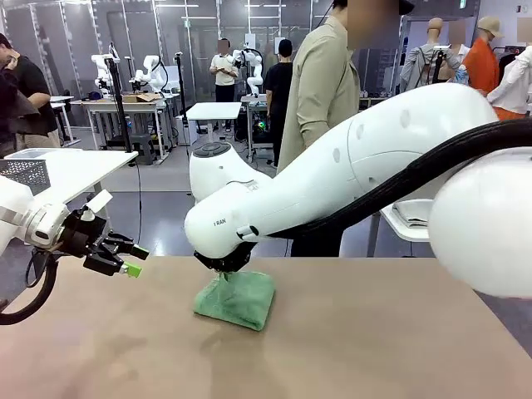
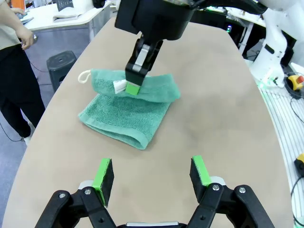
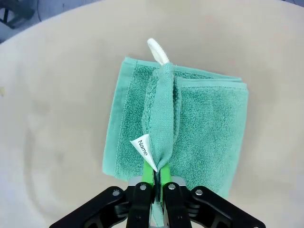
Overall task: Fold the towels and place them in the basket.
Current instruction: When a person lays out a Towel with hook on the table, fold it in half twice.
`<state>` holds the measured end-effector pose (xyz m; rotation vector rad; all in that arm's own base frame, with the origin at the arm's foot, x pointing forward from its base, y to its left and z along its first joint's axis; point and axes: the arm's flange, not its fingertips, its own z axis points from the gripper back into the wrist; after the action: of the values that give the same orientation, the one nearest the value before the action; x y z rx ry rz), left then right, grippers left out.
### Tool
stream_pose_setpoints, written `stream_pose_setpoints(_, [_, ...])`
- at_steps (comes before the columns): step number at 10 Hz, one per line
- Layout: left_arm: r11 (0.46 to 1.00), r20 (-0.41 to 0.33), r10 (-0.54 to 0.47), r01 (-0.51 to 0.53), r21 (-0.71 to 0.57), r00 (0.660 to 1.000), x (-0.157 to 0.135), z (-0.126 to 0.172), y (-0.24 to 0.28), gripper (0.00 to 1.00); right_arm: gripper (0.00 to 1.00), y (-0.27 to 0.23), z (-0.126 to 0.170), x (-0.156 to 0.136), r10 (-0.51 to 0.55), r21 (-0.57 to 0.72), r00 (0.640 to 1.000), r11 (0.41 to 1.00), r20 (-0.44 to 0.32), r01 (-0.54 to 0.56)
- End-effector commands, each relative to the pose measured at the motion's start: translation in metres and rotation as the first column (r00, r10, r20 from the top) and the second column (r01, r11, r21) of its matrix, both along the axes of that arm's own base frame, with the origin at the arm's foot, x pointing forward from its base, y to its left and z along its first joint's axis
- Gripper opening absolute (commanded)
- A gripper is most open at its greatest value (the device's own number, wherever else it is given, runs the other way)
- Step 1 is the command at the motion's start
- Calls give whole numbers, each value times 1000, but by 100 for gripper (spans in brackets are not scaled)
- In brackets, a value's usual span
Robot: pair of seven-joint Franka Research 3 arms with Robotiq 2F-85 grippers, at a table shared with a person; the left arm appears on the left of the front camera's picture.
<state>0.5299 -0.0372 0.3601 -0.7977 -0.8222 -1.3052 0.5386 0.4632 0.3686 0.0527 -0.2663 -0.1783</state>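
A mint green towel lies folded on the tan table, just left of centre. My right gripper reaches across from the right and is shut on a raised fold of it. In the right wrist view the fingers pinch the towel's hem beside a white "Name" tag, and a white loop sticks out at the far edge. My left gripper hovers open at the table's left, apart from the towel, its pads holding nothing. A grey mesh basket sits at the far left.
A person stands at the far side, just behind the right arm. A white side table stands at the left beside the basket. In the left wrist view a dark stool stands on the floor past the table edge.
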Motion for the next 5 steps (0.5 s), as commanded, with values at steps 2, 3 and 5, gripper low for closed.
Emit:
stream_pose_setpoints(2, [1000,2,0,0,0,1000,0,1,1,82,0,7,-14,6,-50,21,997,999,57,49])
stream_pose_setpoints(3, [1000,2,0,0,0,1000,0,1,1,82,0,7,-17,8,-70,42,995,997,68,67])
stream_pose_setpoints(5, [1000,2,0,0,0,1000,0,1,1,82,26,7,-20,10,-81,61,994,995,77,76])
